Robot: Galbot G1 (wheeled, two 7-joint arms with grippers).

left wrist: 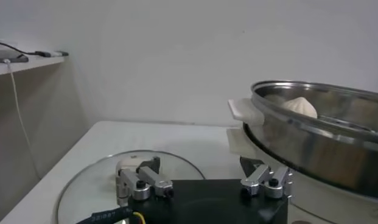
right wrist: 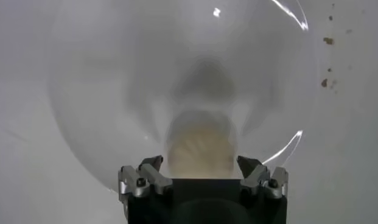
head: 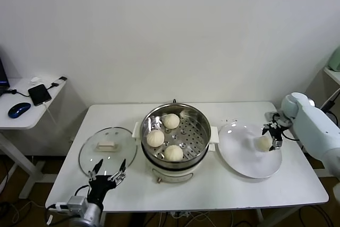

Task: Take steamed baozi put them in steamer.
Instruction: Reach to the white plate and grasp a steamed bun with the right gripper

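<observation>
Three baozi in the steamer, one on the plate.
Left end effector [head: 108, 176] open and empty by glass lid [head: 108, 150]; three steamed baozi [head: 155, 138] inside steamer [head: 175, 136] mid-surface [head: 223, 190]; right end effector [head: 270, 135] spread wide around fourth baozi [head: 264, 142] on white plate [head: 247, 155].

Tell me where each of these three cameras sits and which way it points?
Head view: on the robot's head, looking forward and down at the table, steamer and plate; both arms show.
Left wrist view: on the left arm, looking across the lid toward the steamer; the open left gripper shows.
Right wrist view: on the right arm, looking down at the plate; the open right gripper straddles a baozi.
Shared: head and right wrist views both show that baozi.
</observation>
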